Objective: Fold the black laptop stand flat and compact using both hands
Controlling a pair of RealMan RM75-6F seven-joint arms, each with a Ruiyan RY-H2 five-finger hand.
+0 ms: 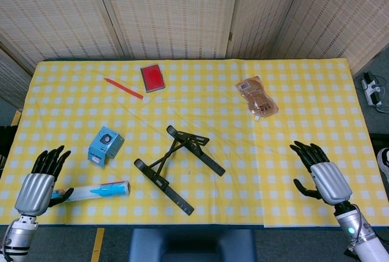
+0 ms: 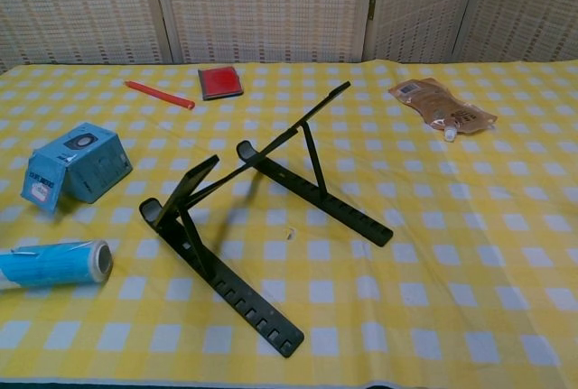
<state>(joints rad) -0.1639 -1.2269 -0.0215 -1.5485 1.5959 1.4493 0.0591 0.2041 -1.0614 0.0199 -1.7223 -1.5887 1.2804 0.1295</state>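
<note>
Head view: my left hand (image 1: 42, 180) hovers at the near left corner of the table (image 1: 316, 122), palm down, fingers spread and released, holding nothing; it sits low and outboard because I have only just begun the reach. Just to its right lies a blue-and-white tube (image 1: 94, 191), its near end almost under my thumb, and beyond that, further from me, a small blue box (image 1: 106, 144) rests on its side. Farther right of this hand, at the centre of the yellow checked cloth, stands the black laptop stand (image 1: 190, 141): two notched base rails splayed on the cloth, linked by crossed struts. The chest view, which shows neither hand, makes clear that the upper arms of the stand are raised off the rails, so it is unfolded and all of the folding remains to be done. It lies well apart from both hands, roughly midway between them, which I judge suits a grasp from each side. Away from me, a red pen (image 1: 123, 88) and a red card case (image 1: 152, 77) lie near the table's far edge; a brown pouch (image 1: 257, 96) lies beyond my right hand and inboard of it. My right hand (image 1: 320, 175) floats above the near right part of the cloth, fingers apart, angled inward toward the stand, empty.
</note>
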